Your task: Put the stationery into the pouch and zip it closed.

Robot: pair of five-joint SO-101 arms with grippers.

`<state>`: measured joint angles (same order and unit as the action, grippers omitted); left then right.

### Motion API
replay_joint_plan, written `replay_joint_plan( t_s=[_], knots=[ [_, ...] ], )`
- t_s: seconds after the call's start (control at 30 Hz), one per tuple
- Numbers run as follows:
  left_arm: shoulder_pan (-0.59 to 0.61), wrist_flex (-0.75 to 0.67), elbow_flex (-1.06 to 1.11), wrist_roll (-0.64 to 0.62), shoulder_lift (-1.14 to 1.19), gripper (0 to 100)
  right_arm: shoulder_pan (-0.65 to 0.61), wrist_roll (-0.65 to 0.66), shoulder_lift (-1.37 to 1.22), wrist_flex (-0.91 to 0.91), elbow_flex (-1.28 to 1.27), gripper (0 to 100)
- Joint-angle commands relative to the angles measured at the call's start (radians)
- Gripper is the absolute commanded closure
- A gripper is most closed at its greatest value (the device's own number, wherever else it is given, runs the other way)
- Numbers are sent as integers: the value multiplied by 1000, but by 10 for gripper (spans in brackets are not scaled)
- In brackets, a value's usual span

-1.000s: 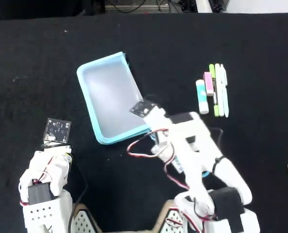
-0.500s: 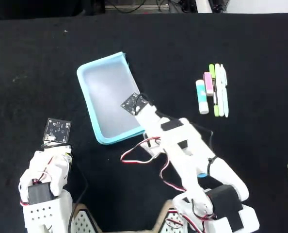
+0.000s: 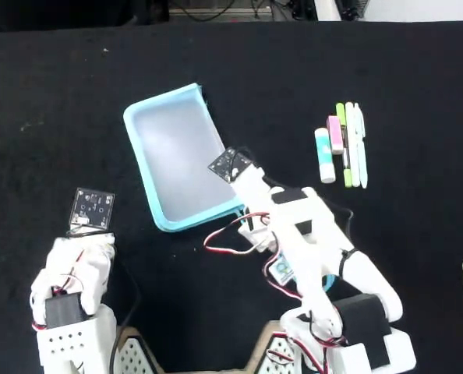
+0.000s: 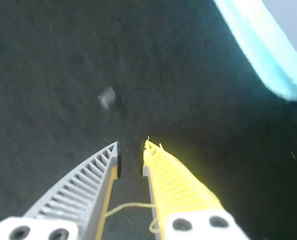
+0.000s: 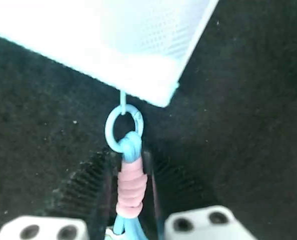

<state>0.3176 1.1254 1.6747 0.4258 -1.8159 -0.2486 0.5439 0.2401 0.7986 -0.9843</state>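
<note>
Tabletop (image 3: 60,78) is black around the pouch (image 3: 177,152), cables (image 3: 208,11) beyond the far edge.

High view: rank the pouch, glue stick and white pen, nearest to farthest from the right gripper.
1. pouch, its zipper pull held in the right gripper.
2. glue stick, nearer end of the row.
3. white pen, farther end.

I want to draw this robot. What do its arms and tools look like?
The left arm and right arm are white with black motor blocks, red wires and a black board near the wrist. The left tool has one grey and one yellow ribbed finger; the right tool has dark ribbed fingers.
</note>
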Motion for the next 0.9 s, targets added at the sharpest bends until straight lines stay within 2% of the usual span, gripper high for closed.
replay_joint_plan(
  t_s=[0.0,0.07,0.17,0.27,0.37,0.5,0.63,0.87],
  knots=[
    [31,-235,-77,101,-9,905,18,2,42,11,12,989],
    [27,-381,-133,69,-9,905,17,-8,110,11,19,988],
    [-18,-620,-151,-126,-9,905,9,-83,257,54,50,988],
    [-81,-747,-122,-285,-8,905,8,-110,406,138,77,988],
    [-157,-769,-58,-307,-8,905,11,-109,495,184,45,988],
    [-242,-755,24,-308,-6,905,11,-107,481,187,-38,987],
    [-255,-646,24,-381,-5,905,11,-107,377,189,-65,984],
    [-251,-586,24,-446,-5,906,14,-117,59,172,8,814]
  ],
)
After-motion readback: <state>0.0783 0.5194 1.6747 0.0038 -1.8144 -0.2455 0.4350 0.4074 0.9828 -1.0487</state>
